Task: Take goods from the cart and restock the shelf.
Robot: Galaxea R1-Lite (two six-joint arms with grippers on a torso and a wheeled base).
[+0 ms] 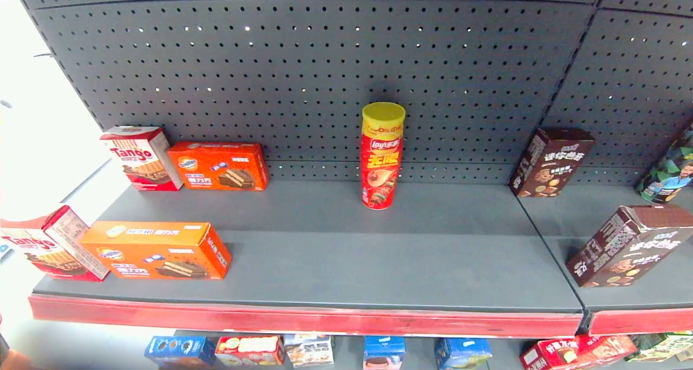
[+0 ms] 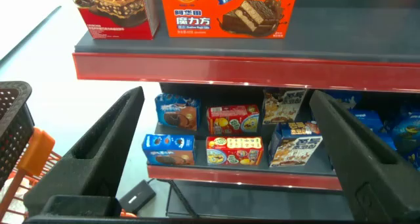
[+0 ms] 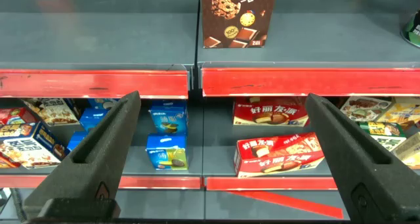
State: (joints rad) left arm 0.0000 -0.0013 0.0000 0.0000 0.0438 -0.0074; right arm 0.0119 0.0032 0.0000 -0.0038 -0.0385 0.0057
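Claws gape wide and empty, left claw and right claw, before the shelf.

Dark grey metal shelf backed by a perforated back panel, edged with a red front strip, split into two bays by an upright, with a lower tier beneath and strong white glare at its left end.

Grey shelf, red front lip. Chip can upright, centre far. Left far: wafer box, orange box. Left near: second wafer box, second orange box. Right: far brown box, near brown box.
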